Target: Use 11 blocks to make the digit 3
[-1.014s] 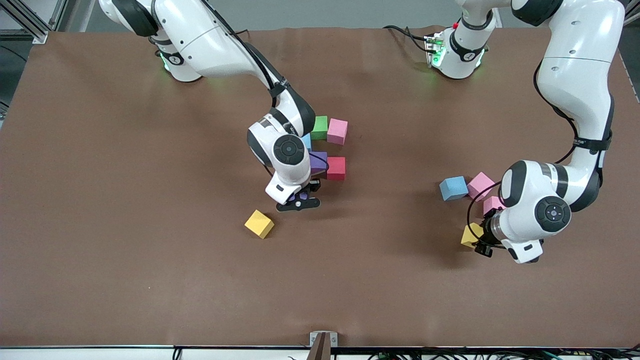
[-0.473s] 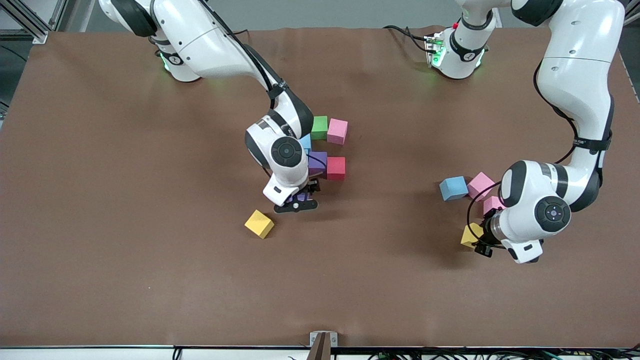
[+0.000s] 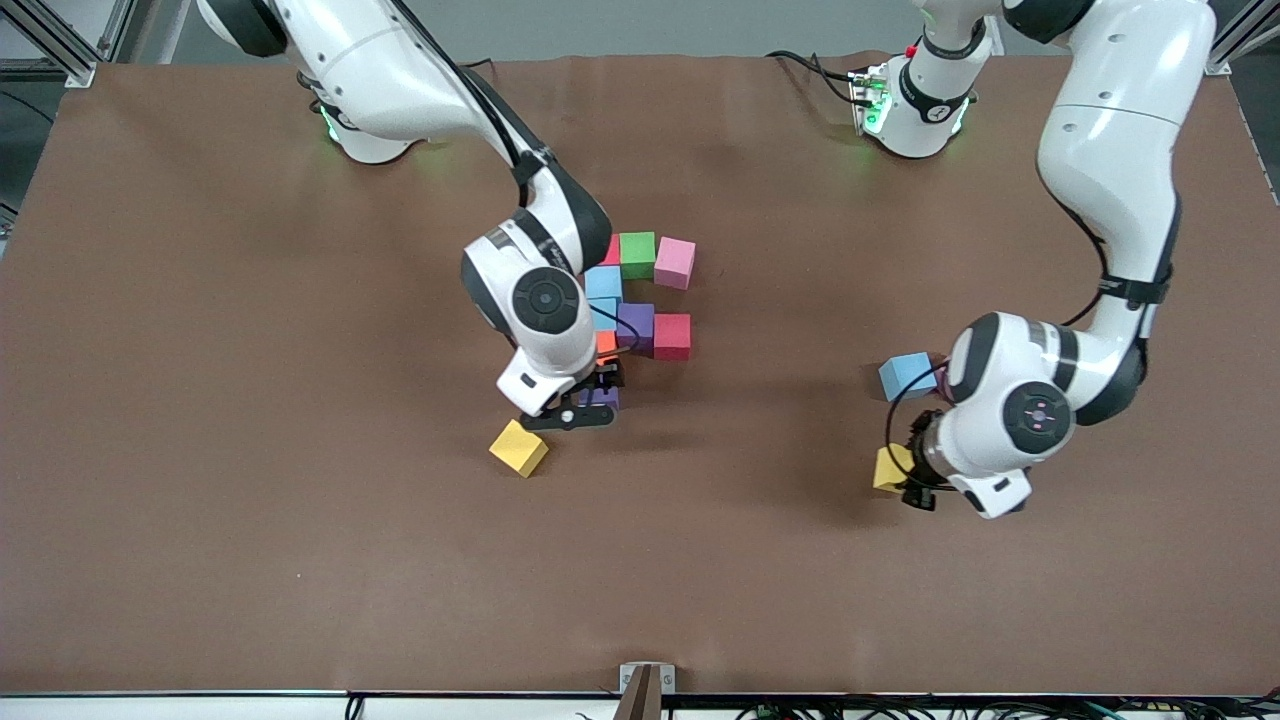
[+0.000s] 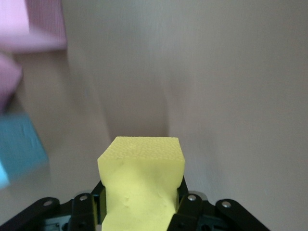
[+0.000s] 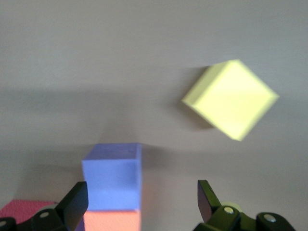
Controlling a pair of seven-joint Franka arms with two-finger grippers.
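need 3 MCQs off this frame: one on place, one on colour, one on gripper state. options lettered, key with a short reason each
1. Where does the loose yellow block lie relative to the purple block under the right gripper?
A. Nearer the front camera
B. On top of it
C. Among the green and pink blocks

2. What colour is the block in the left gripper?
A. Blue
B. Yellow
C. Red

3. How is the right gripper?
A. Shut on a purple block
B. Shut on nothing
C. Open

Key:
1 A: the loose yellow block sits lower in the front view than the purple block.
2 B: the left gripper clamps a yellow block.
3 C: the right gripper shows its fingers spread, with the purple block untouched between them.
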